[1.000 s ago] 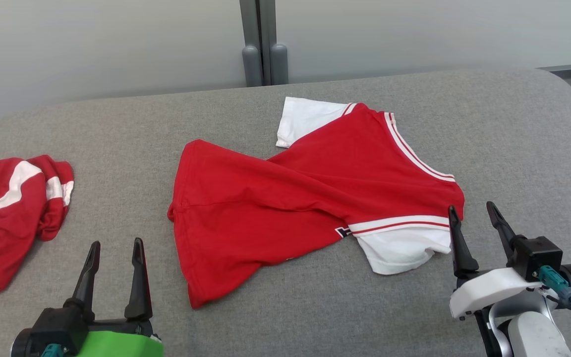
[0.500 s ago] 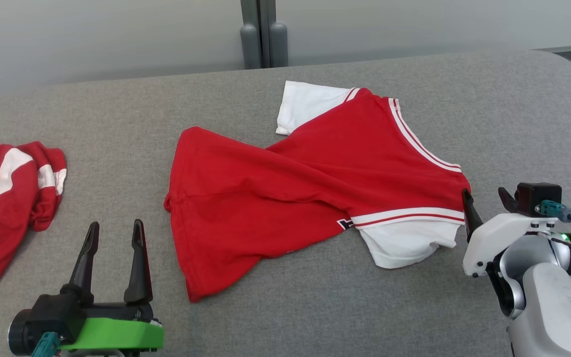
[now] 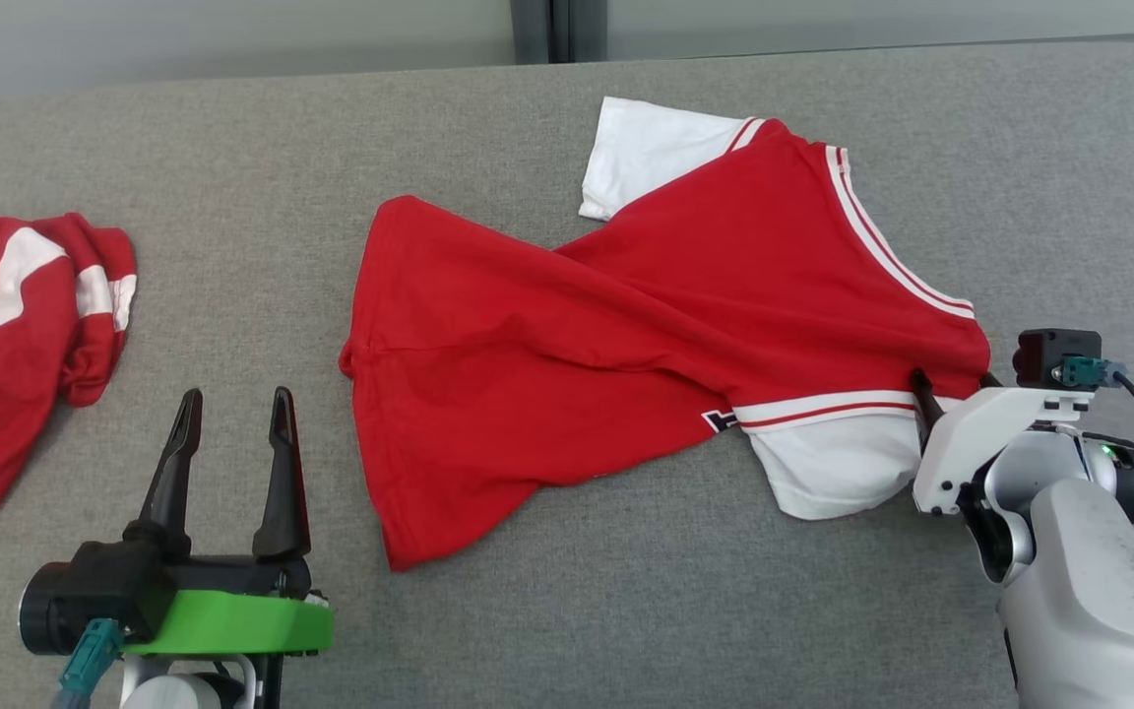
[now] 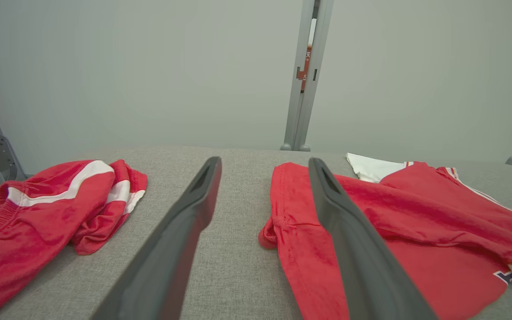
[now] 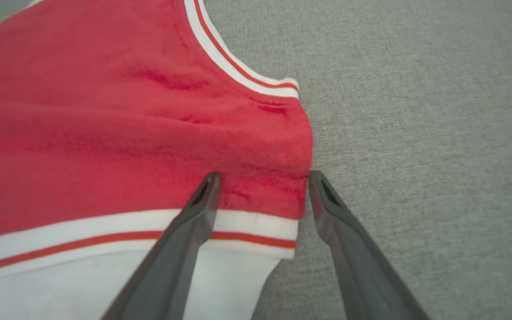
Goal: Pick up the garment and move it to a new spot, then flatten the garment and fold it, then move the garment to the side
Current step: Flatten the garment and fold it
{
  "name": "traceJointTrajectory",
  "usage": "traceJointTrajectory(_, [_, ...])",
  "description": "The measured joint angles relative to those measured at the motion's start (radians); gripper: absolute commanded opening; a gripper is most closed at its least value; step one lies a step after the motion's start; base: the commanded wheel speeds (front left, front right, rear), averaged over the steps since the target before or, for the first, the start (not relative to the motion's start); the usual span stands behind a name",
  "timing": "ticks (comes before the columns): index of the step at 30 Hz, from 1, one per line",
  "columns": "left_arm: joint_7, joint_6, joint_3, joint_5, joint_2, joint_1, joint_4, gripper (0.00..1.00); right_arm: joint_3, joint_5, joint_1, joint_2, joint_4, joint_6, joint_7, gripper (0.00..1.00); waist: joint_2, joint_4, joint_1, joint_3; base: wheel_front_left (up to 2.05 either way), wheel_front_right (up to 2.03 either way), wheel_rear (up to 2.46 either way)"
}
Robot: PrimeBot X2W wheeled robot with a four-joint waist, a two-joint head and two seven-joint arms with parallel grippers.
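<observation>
The garment [image 3: 626, 335], a red shirt with white sleeves and striped trim, lies crumpled across the middle of the grey table [image 3: 626, 611]. My right gripper [image 3: 951, 384] is open at its right shoulder corner, tips down on the cloth. In the right wrist view the garment's [image 5: 127, 133] red corner sits between the two fingers of the right gripper [image 5: 262, 175], one finger over the white band and the other just off the edge. My left gripper [image 3: 236, 394] stands open and empty, left of the garment's hem. From the left wrist the garment [image 4: 416, 231] lies behind the left gripper's [image 4: 262, 160] right finger.
A second red garment with white stripes [image 3: 6, 335] is bunched at the table's left edge, also seen as a red heap [image 4: 51, 204] from the left wrist. A grey post [image 4: 302, 89] stands against the pale wall behind the table.
The head camera has tilted down, shifting the whole picture. My right gripper has moved forward and lowered onto the garment's shoulder corner. The left gripper has stayed open in place.
</observation>
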State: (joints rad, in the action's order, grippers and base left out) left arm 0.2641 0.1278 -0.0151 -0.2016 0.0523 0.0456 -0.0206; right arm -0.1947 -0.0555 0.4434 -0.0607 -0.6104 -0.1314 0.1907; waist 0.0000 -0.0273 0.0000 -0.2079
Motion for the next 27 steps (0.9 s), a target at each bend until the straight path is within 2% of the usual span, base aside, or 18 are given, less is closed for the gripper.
traceJointTrajectory(16, [0.0,0.0,-0.018,-0.002,0.007,0.024,-0.001,1.0,0.052,-0.039,0.069,-0.044,-0.097,0.0,-0.034,1.0,0.0,-0.01,0.0,-0.034,0.0,0.0,0.0])
traceJointTrajectory(17, [0.0,0.0,-0.02,-0.002,0.009,0.027,-0.001,1.0,0.055,-0.038,0.074,-0.047,-0.104,0.0,-0.036,0.78,0.0,-0.011,0.0,-0.036,0.0,0.0,0.0])
traceJointTrajectory(18, [0.0,0.0,-0.021,-0.003,0.009,0.027,-0.001,1.0,0.058,-0.035,0.077,-0.05,-0.107,0.0,-0.043,0.36,0.0,-0.012,0.0,-0.036,0.0,0.0,0.0])
traceJointTrajectory(19, [0.0,0.0,-0.021,-0.003,0.01,0.027,-0.001,1.0,0.06,-0.029,0.077,-0.052,-0.108,0.0,-0.049,0.0,0.0,-0.012,0.0,-0.036,0.0,0.0,0.0])
traceJointTrajectory(23, [0.0,0.0,-0.02,-0.004,0.01,0.027,-0.002,1.0,0.061,-0.012,0.075,-0.058,-0.096,0.0,-0.093,0.0,0.0,-0.013,0.0,-0.031,0.0,0.0,0.0])
traceJointTrajectory(27, [0.0,0.0,-0.014,-0.005,0.01,0.026,-0.002,1.0,0.062,-0.009,0.057,-0.053,-0.014,0.0,-0.132,0.0,0.0,-0.013,0.0,-0.019,0.0,0.0,0.0])
